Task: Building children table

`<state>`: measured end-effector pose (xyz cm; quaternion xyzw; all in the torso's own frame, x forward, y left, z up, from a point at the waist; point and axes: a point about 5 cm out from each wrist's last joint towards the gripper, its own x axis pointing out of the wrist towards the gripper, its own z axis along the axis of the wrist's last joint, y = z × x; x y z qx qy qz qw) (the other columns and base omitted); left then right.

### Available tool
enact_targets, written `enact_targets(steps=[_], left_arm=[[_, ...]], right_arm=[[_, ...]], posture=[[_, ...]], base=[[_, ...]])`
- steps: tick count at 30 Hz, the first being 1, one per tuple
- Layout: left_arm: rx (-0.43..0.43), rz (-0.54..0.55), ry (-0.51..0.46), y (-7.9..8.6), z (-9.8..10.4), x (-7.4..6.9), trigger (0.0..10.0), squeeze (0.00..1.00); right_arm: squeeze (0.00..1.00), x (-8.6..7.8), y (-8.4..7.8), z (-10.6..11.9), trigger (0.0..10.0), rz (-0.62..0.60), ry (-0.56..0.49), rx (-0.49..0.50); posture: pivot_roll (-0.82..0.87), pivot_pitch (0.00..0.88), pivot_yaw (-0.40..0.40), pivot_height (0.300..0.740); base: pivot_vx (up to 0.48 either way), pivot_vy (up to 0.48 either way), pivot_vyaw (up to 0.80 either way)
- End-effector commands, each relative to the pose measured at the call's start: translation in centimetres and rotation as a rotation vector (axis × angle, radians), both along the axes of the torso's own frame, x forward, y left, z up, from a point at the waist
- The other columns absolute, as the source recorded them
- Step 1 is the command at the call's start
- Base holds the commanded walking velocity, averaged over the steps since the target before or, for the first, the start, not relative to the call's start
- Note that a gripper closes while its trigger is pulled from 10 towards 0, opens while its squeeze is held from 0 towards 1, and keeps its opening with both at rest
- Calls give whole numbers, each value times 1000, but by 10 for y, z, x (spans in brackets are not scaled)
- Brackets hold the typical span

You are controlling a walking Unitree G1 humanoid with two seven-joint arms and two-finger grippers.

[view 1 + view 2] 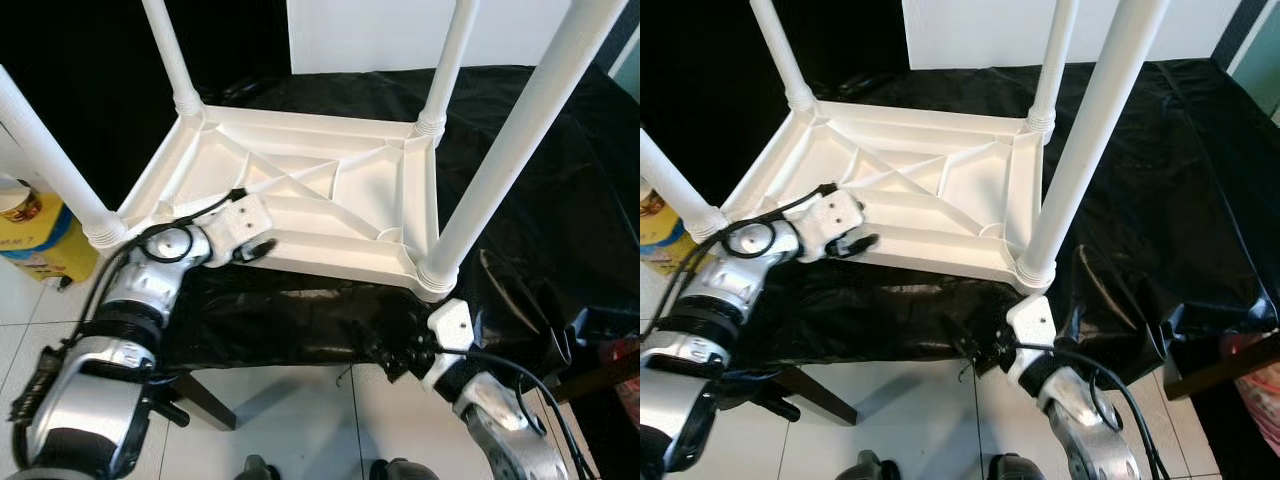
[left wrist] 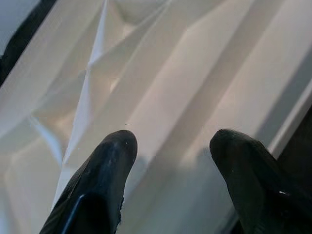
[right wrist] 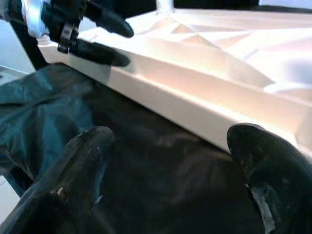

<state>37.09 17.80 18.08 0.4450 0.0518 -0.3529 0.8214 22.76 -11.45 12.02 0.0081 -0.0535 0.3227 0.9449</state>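
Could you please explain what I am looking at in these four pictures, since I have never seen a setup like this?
This is a humanoid robot with two silver arms, each ending in a gripper of two long black fingers. The two wide pictures come from a stereo camera on its head, looking down. The two close-ups come from cameras on its wrists, looking along the fingers.

In front of it a white plastic children's table lies upside down on a surface draped in black plastic sheeting, with its four white legs pointing up.

The left gripper is at the near rim of the upturned table, fingers open, both above the white underside. The right gripper hovers open by the table's near right corner, and holds nothing. A yellow container stands on the floor to the left.
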Motion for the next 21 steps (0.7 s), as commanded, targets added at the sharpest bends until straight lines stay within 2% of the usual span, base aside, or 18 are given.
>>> enact_targets(steps=[1, 5, 7, 13, 17, 21], left_arm=[[-2, 230, -265, 20, 9, 9, 10000, 0], [62, 243, -279, 29, 9, 10, 10000, 0], [120, 229, -272, 34, 10, 11, 10000, 0], [148, 168, -244, 30, 7, 10, 10000, 0], [229, 7, -173, 18, -8, 0, 10000, 0], [253, -76, -140, 10, -15, -6, 10000, 0]], right_arm=[[0, 4, 0, 2, 10000, 14, 14, 24], [0, 15, -5, 10, 10000, -6, -4, 45], [0, 31, -14, 21, 10000, -39, -25, 70], [0, 39, -22, 25, 10000, -56, -32, 71], [0, 51, -40, 25, 10000, -94, -33, 43], [0, 59, -49, 26, 10000, -114, -34, 39]], posture=[[-93, 138, 9, 740], [-87, 144, 7, 740], [-81, 157, 10, 740], [-74, 173, 20, 740], [-62, 187, 35, 740], [-55, 190, 41, 740]], base=[[0, 0, 0], [0, 0, 0], [0, 0, 0], [0, 0, 0], [0, 0, 0], [0, 0, 0]])
